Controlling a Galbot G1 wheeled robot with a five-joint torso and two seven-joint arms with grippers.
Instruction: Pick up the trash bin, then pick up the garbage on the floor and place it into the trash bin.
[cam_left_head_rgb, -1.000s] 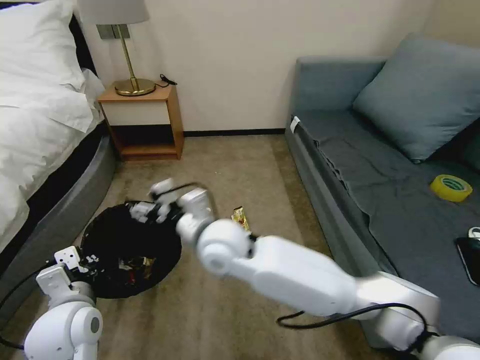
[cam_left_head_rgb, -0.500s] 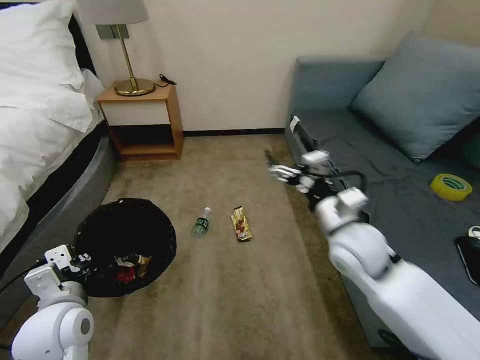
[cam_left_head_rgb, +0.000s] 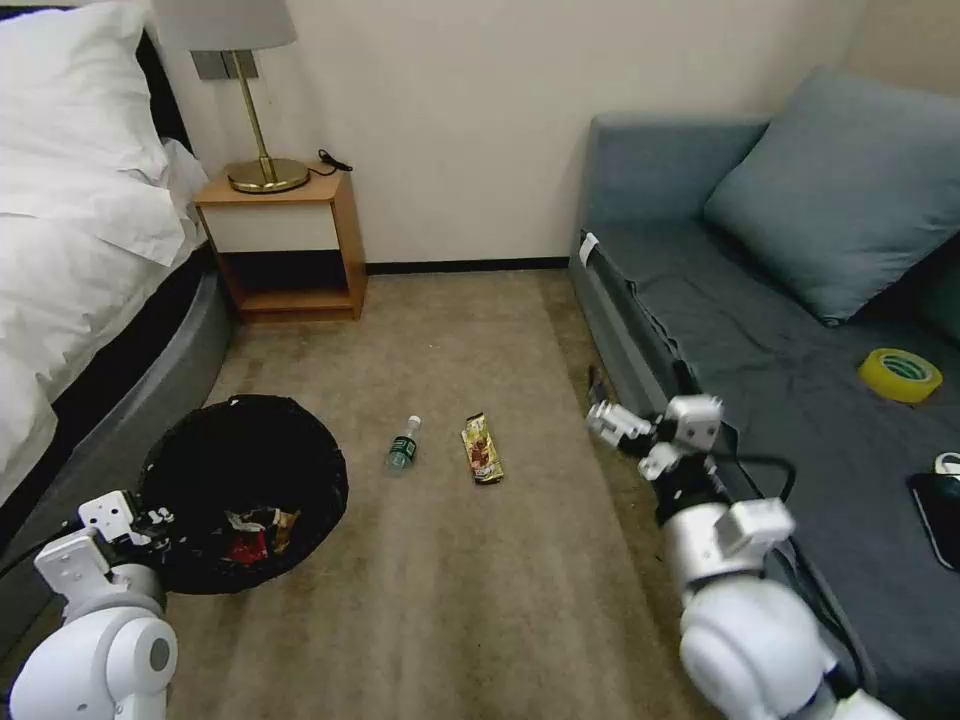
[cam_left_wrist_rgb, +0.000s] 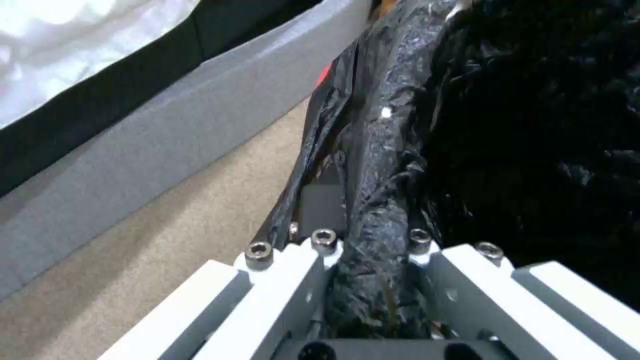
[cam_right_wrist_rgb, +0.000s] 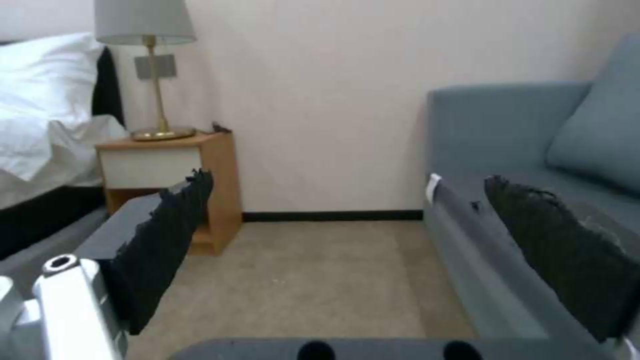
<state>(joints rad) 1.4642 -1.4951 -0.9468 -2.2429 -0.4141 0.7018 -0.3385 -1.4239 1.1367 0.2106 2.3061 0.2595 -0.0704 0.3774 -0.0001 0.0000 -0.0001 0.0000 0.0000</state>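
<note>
Between left hand (cam_left_wrist_rgb: 363, 280) fingers — trash bin (cam_left_wrist_rgb: 400, 150) rim.

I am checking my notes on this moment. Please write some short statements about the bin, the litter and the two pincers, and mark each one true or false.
1. The left pincer is shut on the bin rim. True.
2. The right pincer holds the bottle. False: it is open and empty, near the sofa edge; the bottle lies on the floor.
3. The wrapper lies beside the bottle, not touching it. True.
4. The bin is empty. False: litter lies inside.
</note>
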